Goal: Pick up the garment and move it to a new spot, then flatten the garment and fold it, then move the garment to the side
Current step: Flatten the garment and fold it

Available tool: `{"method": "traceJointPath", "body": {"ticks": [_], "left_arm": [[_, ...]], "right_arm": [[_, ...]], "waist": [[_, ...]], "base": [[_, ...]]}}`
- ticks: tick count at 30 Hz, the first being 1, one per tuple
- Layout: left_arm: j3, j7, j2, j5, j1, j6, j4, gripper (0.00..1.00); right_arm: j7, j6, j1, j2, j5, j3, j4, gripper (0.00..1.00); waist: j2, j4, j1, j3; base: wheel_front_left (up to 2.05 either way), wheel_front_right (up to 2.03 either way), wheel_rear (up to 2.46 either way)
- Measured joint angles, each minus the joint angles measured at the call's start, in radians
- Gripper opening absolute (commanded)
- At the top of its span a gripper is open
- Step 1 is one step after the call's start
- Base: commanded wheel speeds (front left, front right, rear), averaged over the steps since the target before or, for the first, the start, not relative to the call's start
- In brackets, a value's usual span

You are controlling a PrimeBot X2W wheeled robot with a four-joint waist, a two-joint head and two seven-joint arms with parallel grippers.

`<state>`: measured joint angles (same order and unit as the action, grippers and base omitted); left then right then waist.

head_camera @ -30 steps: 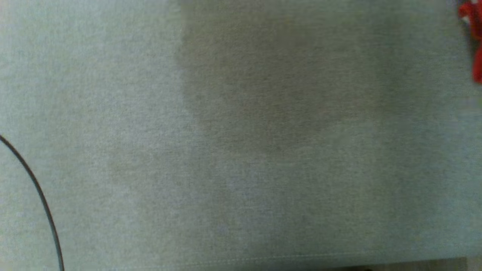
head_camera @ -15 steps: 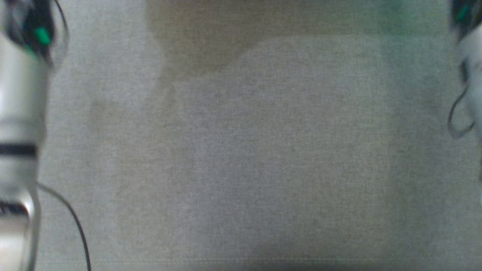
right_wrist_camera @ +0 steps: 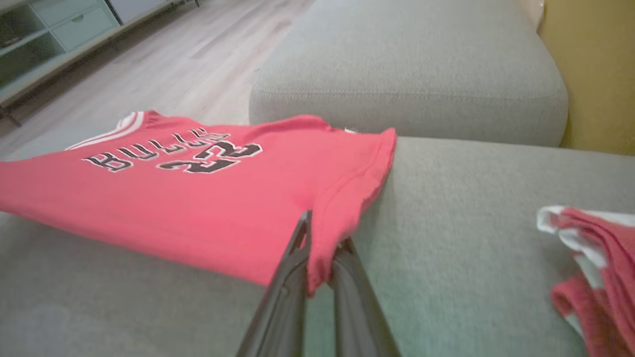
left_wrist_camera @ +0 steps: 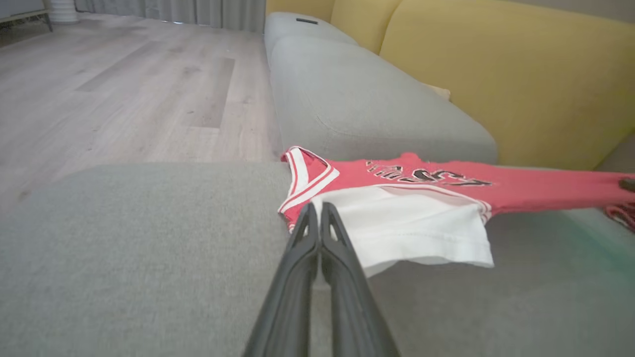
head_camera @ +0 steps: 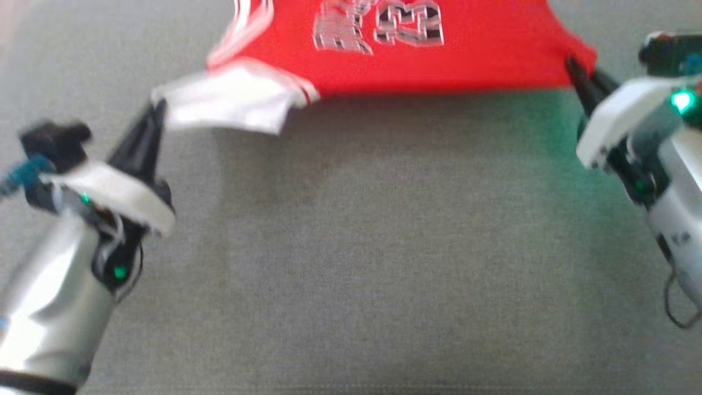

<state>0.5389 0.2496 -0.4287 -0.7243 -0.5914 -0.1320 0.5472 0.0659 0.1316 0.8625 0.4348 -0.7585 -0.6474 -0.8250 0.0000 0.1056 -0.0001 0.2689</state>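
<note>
Two corners of the red short-sleeved fabric jersey with white trim in your hold, your left gripper clamped on its white corner, your right gripper clamped on its red corner, jersey stretched between them, near edge lifted off the grey fabric sofa cushion.

Two claws, two garments

Grey sofa cushions are lying before yellow back cushions. Pale wooden floor is stretching beyond them, with curtains hanging at the far end.
</note>
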Motion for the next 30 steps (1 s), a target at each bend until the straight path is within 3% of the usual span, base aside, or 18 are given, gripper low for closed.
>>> {"method": "traceJointPath", "body": {"ticks": [10,20,30], "left_arm": [[0.133,0.0,-0.085,0.001,0.131,0.0,-0.095,0.0],[0.156,0.0,-0.141,0.0,0.273,0.002,-0.172,0.0],[0.161,-0.009,-0.2,-0.01,0.408,0.054,-0.331,0.0]], "right_arm": [[0.089,0.0,-0.134,0.097,-0.099,-0.077,0.084,0.0],[0.208,0.0,-0.276,0.17,-0.192,-0.157,0.211,0.0],[0.27,0.0,-0.394,0.226,-0.243,-0.163,0.318,0.0]], "waist": [[0.0,-0.001,0.0,-0.104],[0.0,-0.012,0.0,-0.205],[0.0,-0.006,-0.0001,-0.266]], "base": [[0.0,0.0,0.0],[0.0,0.0,0.0],[0.0,0.0,0.0]]}}
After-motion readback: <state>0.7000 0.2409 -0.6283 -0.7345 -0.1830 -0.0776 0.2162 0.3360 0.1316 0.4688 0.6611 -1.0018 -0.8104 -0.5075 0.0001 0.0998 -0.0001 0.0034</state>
